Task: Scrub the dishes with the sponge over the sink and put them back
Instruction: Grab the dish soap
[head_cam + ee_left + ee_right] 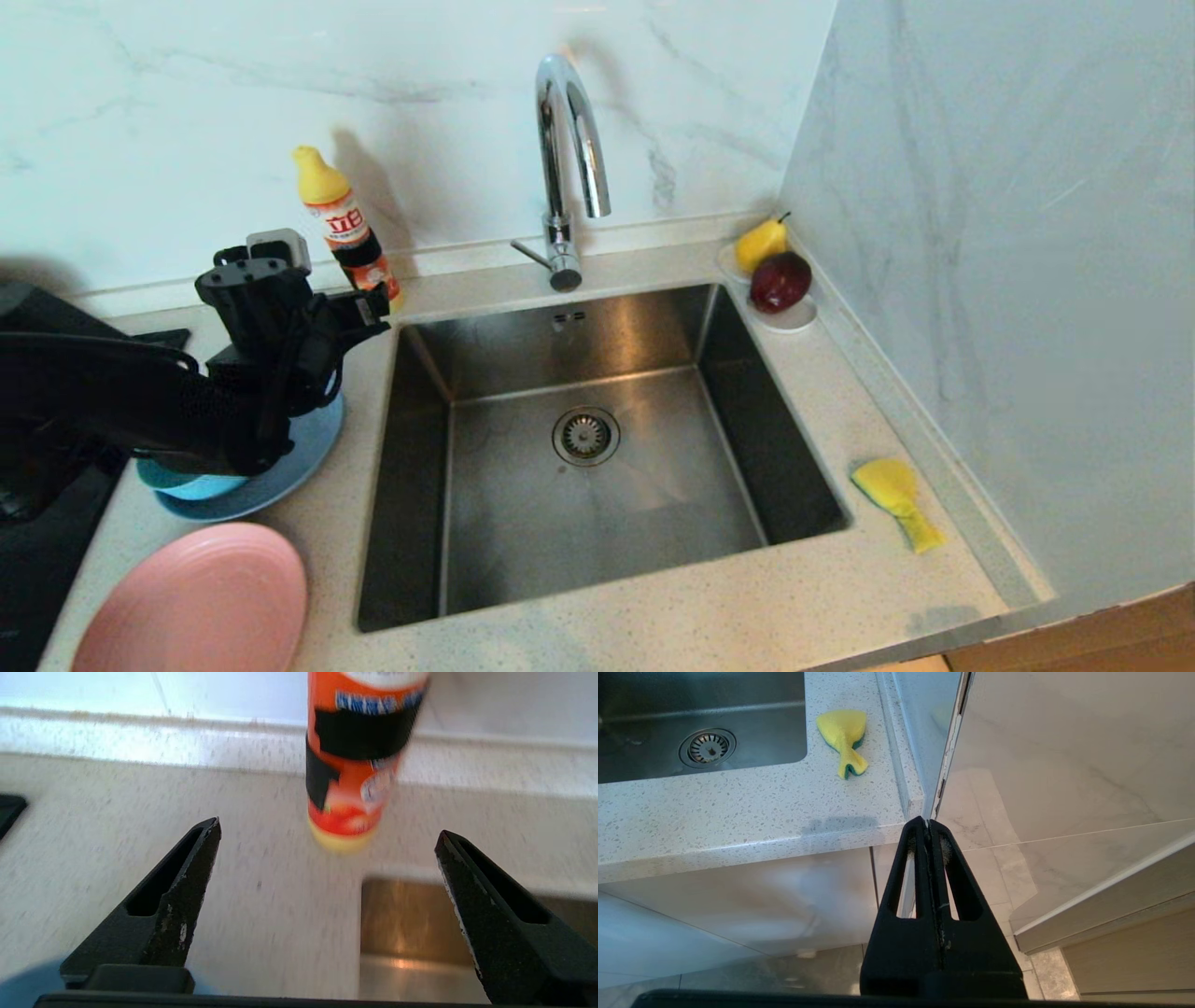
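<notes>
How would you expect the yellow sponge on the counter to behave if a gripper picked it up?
The sponge would probably squash easily: it already lies pinched and twisted at one end in the right wrist view. It looks like light foam, so it would likely lift with little effort. Being soft and lying flat on the counter, it seems unlikely to roll or break.

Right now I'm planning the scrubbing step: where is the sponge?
In the head view the sponge lies on the counter right of the sink, beside the right-hand wall and well away from the dishes.

The detergent bottle label shows "立白".
</notes>
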Controlling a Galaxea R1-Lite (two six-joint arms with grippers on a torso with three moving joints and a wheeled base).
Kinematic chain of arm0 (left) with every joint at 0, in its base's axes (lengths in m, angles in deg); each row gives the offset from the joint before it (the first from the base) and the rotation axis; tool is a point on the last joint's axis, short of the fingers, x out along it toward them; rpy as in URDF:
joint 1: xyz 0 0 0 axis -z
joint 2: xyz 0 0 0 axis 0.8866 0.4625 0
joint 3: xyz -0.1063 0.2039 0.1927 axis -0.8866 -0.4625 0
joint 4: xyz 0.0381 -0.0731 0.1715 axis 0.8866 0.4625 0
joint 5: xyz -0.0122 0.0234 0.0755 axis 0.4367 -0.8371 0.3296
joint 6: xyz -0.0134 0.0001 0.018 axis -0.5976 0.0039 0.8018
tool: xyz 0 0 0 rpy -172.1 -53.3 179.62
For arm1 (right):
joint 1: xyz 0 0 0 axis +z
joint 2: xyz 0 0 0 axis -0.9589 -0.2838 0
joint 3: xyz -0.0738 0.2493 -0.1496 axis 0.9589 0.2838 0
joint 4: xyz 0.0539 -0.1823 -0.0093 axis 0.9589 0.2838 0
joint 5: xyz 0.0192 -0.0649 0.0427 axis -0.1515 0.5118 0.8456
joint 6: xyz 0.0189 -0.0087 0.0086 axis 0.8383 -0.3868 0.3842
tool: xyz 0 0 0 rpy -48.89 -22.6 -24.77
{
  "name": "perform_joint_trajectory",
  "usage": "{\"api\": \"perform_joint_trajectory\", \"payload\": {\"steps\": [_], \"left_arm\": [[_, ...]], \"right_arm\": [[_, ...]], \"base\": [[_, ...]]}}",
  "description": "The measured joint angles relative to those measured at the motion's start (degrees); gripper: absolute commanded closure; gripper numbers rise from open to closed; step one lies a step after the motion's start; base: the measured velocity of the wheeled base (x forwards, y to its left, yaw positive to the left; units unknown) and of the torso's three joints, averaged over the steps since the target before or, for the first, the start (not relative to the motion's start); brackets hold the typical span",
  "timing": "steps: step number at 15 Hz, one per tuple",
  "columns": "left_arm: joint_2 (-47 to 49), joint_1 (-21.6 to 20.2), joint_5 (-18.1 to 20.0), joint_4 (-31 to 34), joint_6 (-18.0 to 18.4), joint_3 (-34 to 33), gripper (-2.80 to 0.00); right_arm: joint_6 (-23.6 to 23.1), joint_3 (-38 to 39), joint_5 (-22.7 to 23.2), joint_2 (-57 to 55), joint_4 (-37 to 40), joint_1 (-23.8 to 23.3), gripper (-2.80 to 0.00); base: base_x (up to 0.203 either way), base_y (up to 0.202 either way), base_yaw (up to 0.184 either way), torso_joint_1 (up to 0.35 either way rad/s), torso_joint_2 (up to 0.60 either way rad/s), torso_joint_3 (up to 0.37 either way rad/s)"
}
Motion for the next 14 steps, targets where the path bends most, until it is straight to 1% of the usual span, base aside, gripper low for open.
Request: {"api": "perform_joint_trajectory", "payload": {"steps": [2, 7, 11, 14], "left_arm": [[2.2, -0.1, -1.3, 0.3, 0.0, 3.6, -2.8], [7.3, -0.1, -1.9, 0.5, 0.1, 10.6, -2.8], [11.3, -0.1, -3.8, 0.9, 0.2, 17.7, -2.8], [13.5, -0.1, -3.9, 1.5, 0.5, 21.2, -2.8]], "right_arm": [[0.0, 0.0, 0.0, 0.0, 0.0, 0.0, 0.0], [0.0, 0.0, 0.0, 0.0, 0.0, 0.0, 0.0], [0.0, 0.0, 0.0, 0.0, 0.0, 0.0, 0.0], [0.0, 0.0, 0.0, 0.0, 0.0, 0.0, 0.0]], "base": [[0.0, 0.0, 0.0, 0.0, 0.0, 0.0], [0.0, 0.0, 0.0, 0.0, 0.0, 0.0], [0.0, 0.0, 0.0, 0.0, 0.0, 0.0], [0.0, 0.0, 0.0, 0.0, 0.0, 0.0]]}}
